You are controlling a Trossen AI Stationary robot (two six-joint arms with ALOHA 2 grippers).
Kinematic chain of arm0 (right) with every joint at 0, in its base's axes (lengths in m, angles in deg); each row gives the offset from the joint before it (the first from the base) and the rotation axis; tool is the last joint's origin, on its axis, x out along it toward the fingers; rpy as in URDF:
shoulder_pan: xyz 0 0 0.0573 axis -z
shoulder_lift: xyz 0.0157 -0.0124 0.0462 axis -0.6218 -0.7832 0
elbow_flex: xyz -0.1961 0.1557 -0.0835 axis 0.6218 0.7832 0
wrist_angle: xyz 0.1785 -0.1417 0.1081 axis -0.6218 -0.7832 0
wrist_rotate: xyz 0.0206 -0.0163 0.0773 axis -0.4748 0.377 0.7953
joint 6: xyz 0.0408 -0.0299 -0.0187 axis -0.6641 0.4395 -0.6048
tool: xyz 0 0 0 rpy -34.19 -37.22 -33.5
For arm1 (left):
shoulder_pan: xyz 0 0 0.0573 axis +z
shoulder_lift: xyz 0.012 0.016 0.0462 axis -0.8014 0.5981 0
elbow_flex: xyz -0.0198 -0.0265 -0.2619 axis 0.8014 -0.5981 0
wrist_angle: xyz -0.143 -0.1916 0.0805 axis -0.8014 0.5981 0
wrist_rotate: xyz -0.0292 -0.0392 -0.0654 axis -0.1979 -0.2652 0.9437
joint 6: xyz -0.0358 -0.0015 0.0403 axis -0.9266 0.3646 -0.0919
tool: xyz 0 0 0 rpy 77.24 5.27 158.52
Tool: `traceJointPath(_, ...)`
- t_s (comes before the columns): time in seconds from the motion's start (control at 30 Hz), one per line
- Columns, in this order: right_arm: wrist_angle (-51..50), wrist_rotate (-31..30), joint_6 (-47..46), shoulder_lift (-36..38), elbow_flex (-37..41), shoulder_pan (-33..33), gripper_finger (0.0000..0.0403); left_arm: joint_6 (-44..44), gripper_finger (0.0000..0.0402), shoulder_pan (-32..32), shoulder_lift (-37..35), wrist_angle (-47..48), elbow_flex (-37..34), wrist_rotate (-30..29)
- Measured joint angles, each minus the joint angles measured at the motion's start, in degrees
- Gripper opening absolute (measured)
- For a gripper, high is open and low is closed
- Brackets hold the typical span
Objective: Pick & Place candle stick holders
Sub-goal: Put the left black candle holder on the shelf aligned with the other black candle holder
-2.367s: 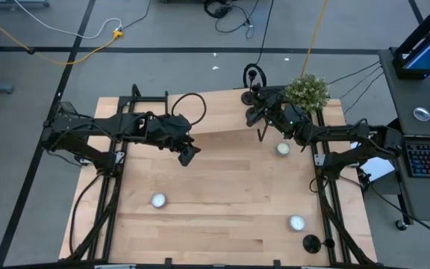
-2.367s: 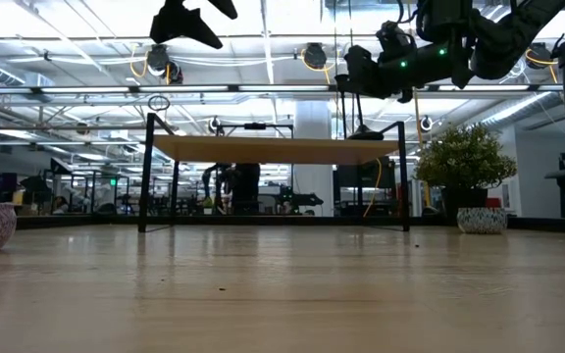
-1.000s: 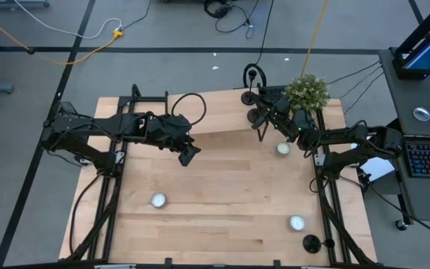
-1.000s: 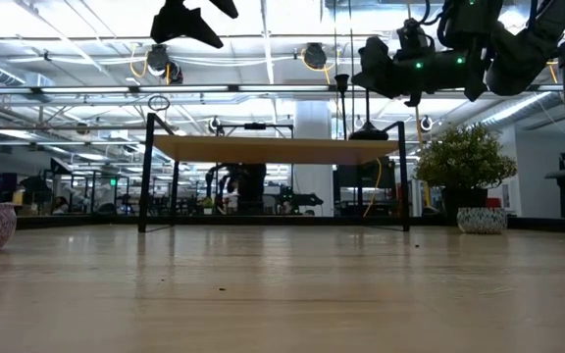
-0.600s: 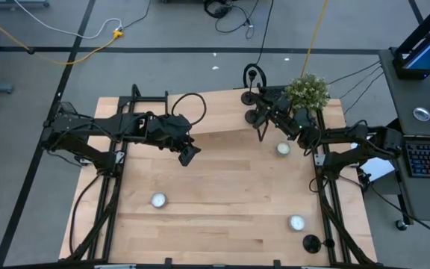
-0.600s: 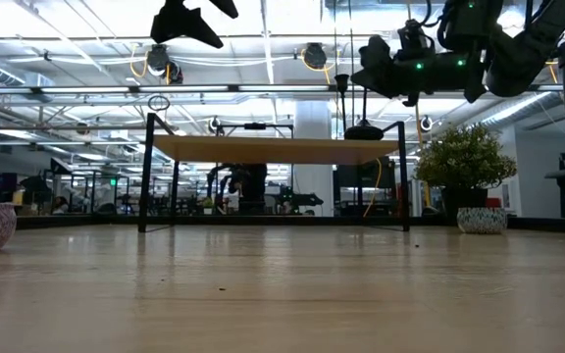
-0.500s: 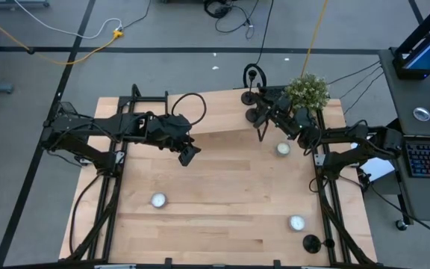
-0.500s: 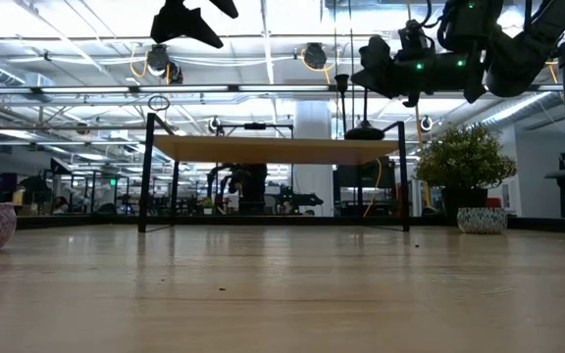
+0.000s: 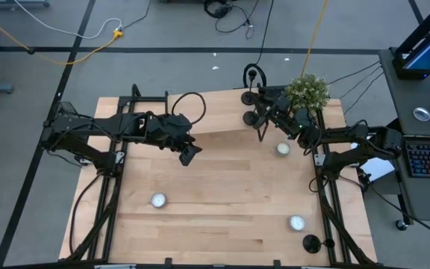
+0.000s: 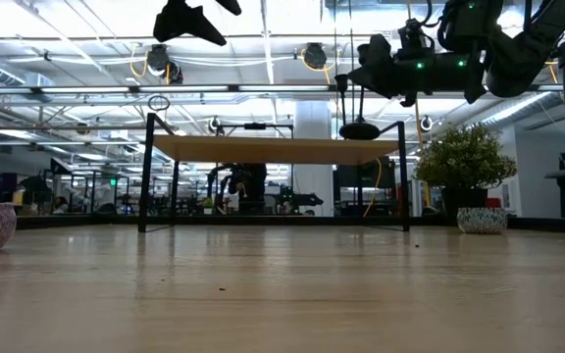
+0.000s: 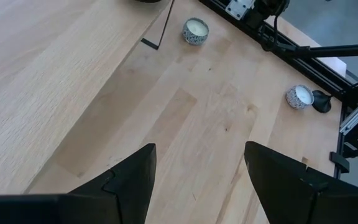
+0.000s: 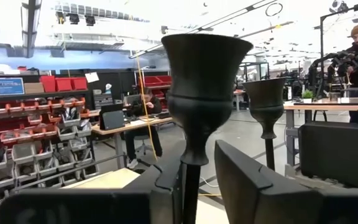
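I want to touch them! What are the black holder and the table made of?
Holder: probably metal, painted matte black; it looks smooth and dull, with no shine. Can't be sure.
Table: pale wood; grain lines and joined planks show.

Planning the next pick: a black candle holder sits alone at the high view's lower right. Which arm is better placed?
Probably the right. That holder lies beside the right arm's frame, while the left gripper hovers open over mid-table, farther off. The right gripper is at the back, by another holder.
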Motion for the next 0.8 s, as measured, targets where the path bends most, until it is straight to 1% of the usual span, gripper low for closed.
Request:
traceJointPath(0.67, 0.0, 0.2, -1.3, 0.0, 0.0, 0.0, 0.0122, 1.0, 0.0253, 0.0, 0.0, -2.7, 0.0, 0.0)
traceJointPath(0.8, 0.0, 1.6, -2.2, 0.0, 0.0, 0.0, 0.0126, 1.0, 0.0253, 0.0, 0.0, -2.7, 0.0, 0.0)
